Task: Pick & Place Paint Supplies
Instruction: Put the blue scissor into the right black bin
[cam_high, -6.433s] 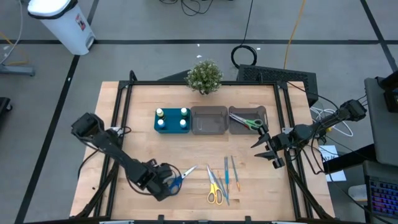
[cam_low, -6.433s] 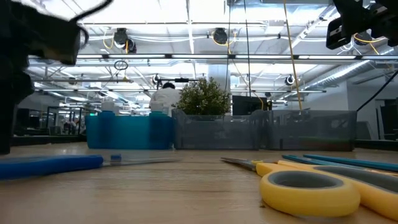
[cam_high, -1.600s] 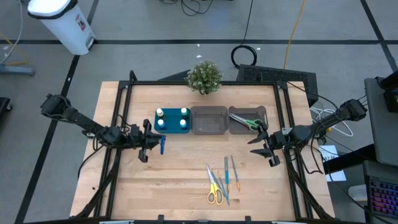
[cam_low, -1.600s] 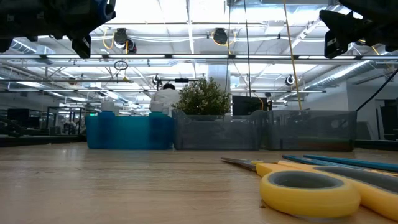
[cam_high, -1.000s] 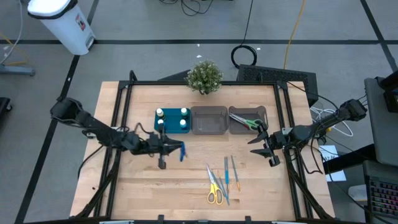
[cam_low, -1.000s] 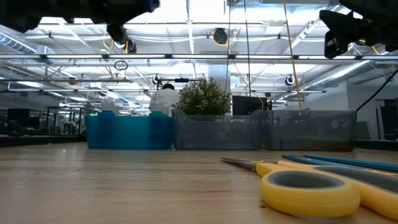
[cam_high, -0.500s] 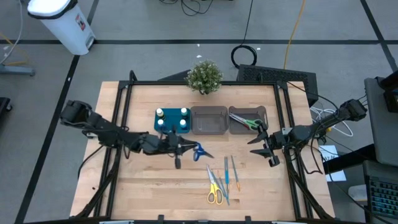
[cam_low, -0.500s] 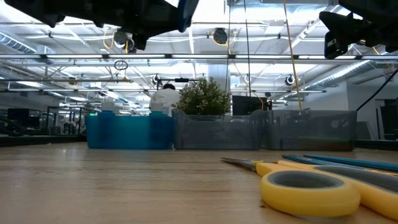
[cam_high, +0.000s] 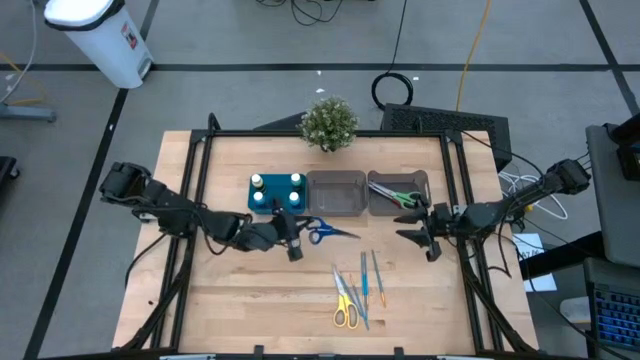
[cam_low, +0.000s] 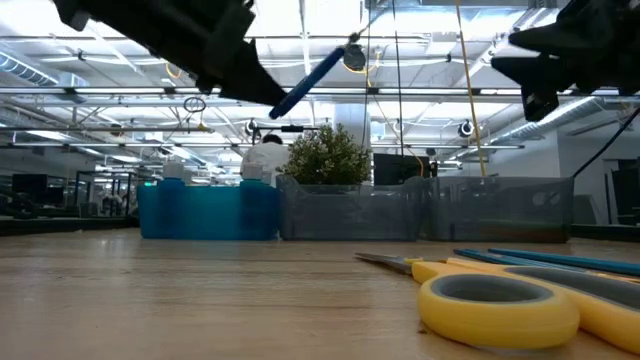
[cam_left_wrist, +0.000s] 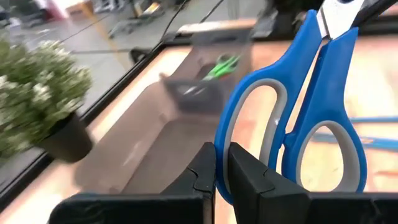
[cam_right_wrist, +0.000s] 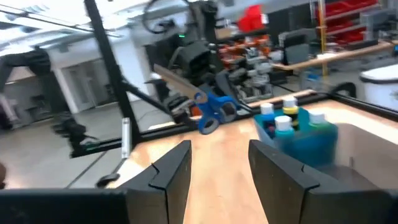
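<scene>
Left gripper (cam_high: 297, 232): clamped narrow on the blue scissors (cam_high: 322, 232) by one handle loop, carried in the air just in front of the middle grey bin (cam_high: 336, 192); blades point toward the right side of the table.
Grip detail: in the left wrist view the fingers (cam_left_wrist: 205, 177) pinch the edge of one blue loop (cam_left_wrist: 292, 112); the rest of the scissors hangs free beyond them.
Right gripper (cam_high: 415, 232): fingers apart, holding nothing, hovering over the right part of the table just in front of the right grey bin (cam_high: 398, 192).
Green scissors (cam_high: 397, 196): already lying in the right grey bin.
Yellow scissors (cam_high: 344, 298): on the table, front centre, beside two thin blue brushes (cam_high: 371, 276).
Small bottles (cam_high: 275, 190): four, standing in the teal tray (cam_high: 275, 200), left of the bins.
Potted plant (cam_high: 328, 122): at the back edge, not part of the job.
Step in hand (judged): carrying the blue scissors to the bin with the green pair.
Doing it well: keep the pinch firm, since the hold is on one loop only and the tool may swing; clear the bin wall, centre over the right bin, lower, then release; mind the right gripper waiting close by.
</scene>
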